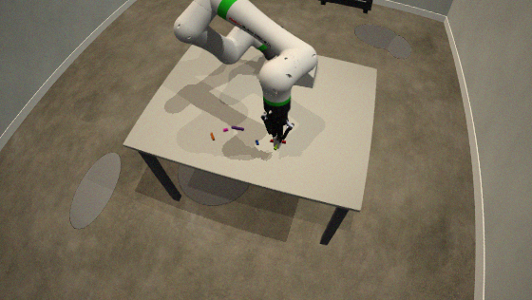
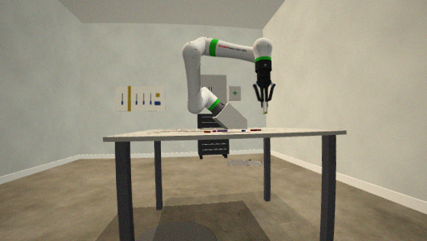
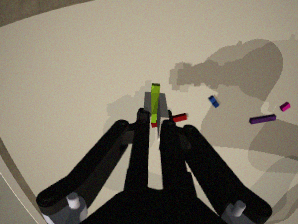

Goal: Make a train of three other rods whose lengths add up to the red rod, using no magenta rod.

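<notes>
The arm (image 2: 194, 72) arches up from its base and out to a wrist pointing straight down. The gripper (image 2: 264, 110) hangs well above the tabletop (image 2: 297, 133), jaws pinched on the lime rod (image 3: 154, 102) (held level between them).

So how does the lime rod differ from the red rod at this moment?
The lime rod is pinched in the shut gripper and hangs well above the table, while the red rod lies free on it. The lime rod is held level; the red rod lies flat. Lime rod and red rod also differ in colour. Both are thin, straight sticks.
</notes>
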You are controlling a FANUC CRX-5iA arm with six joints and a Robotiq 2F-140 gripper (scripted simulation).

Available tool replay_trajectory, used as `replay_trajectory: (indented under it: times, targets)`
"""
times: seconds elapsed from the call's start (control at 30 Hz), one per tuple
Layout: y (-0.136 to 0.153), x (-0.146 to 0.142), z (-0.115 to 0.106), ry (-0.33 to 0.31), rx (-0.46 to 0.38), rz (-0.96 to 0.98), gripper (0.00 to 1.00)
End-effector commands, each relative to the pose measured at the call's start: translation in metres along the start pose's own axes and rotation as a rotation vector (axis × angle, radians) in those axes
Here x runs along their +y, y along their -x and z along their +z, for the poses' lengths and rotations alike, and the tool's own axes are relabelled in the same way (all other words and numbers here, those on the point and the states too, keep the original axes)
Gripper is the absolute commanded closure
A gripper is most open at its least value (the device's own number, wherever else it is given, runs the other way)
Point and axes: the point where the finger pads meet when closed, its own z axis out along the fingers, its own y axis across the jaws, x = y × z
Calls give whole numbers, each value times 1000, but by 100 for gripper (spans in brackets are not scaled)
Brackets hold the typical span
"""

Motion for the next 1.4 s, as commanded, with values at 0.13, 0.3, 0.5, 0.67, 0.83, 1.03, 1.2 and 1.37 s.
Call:
replay_trajectory:
  times: [0.13,0.3,0.5,0.67,0.83,1.03,1.2,1.37]
  targets:
    - [-1,11,-1,0,0,-99,97]
    - [-1,29,-2,0,0,-264,97]
    - [-1,46,-2,0,0,-416,97]
    - [0,62,-2,0,0,-551,97]
    - [1,77,-2,0,0,-687,97]
    - [2,90,-1,0,0,-811,97]
    - [2,91,-1,0,0,-814,97]
    - [2,91,-1,0,0,-814,97]
